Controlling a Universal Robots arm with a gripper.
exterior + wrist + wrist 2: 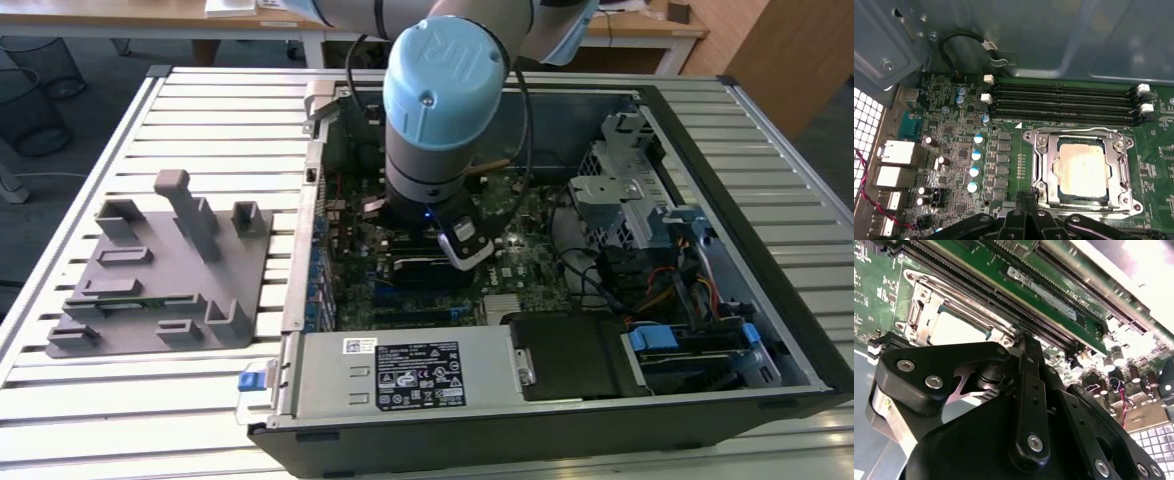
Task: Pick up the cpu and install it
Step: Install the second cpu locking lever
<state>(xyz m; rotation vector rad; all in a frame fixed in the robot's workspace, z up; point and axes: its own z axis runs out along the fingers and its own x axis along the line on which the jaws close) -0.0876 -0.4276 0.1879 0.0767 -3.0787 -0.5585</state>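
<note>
Cpu (pixel 1083 169) lay seated in socket frame (pixel 1120 165), just ahead of end effector (pixel 1026 196) | fingers together, holding nothing

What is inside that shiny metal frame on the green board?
The flat square silver cpu sits inside the metal socket frame on the green motherboard. What lies under the chip is covered, and the black gripper hides the frame's near corner.

one cpu (pixel 1082 168), four memory slots (pixel 1064 103), perhaps five blue capacitors (pixel 976 155).
</note>
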